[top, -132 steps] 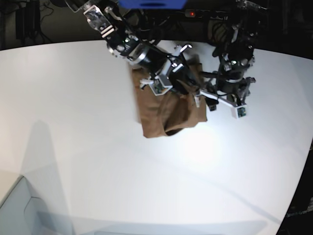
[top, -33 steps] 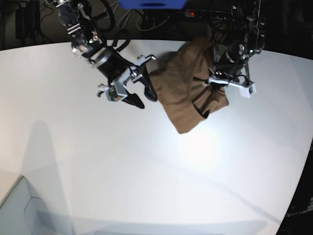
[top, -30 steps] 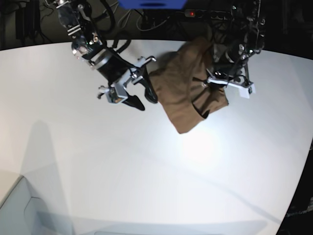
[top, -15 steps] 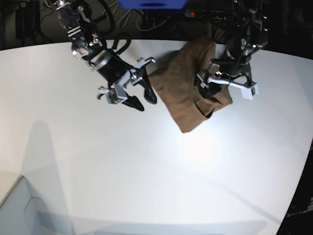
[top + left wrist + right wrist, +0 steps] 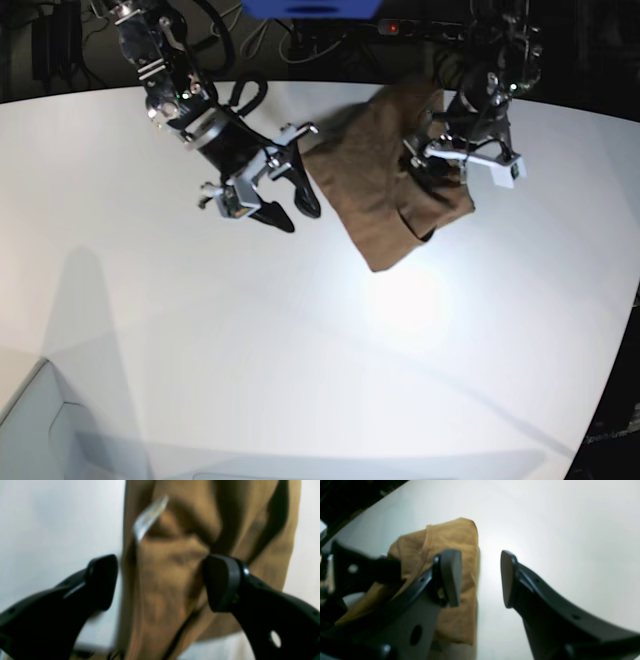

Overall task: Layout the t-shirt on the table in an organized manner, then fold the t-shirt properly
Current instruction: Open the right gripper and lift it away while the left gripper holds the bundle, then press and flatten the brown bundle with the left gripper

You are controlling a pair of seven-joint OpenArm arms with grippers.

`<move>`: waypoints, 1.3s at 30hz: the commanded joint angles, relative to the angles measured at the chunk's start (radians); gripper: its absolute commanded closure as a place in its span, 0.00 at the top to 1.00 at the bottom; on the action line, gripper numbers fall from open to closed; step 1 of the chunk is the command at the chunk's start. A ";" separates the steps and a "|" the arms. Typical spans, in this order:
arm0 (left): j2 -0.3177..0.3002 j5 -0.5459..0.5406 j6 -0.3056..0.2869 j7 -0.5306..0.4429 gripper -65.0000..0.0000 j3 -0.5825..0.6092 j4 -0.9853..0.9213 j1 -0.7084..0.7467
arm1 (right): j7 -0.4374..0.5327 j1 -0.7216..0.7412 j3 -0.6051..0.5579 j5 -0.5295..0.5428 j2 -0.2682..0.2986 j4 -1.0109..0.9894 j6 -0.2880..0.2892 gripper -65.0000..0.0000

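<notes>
The brown t-shirt lies bunched and partly folded on the white table, toward its far right. My left gripper hovers over the shirt's right part. In the left wrist view this gripper stands open, its jaws wide apart, with rumpled t-shirt below and between them. My right gripper is just left of the shirt, over bare table. In the right wrist view it is open and holds nothing, and the t-shirt's edge lies behind its left finger.
A blue object and dark cables sit beyond the table's far edge. A pale box corner shows at the bottom left. The table's curved edge runs down the right side.
My left gripper has opened and let go of the shirt fold, and its hand has shifted slightly. The shirt has barely changed and is still bunched. My right gripper has hardly moved.
</notes>
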 commanded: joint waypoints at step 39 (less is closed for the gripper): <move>-0.023 0.729 -0.969 0.034 0.00 0.815 -0.617 -0.886 | 0.037 -0.209 0.638 0.010 -0.065 -0.018 0.011 0.40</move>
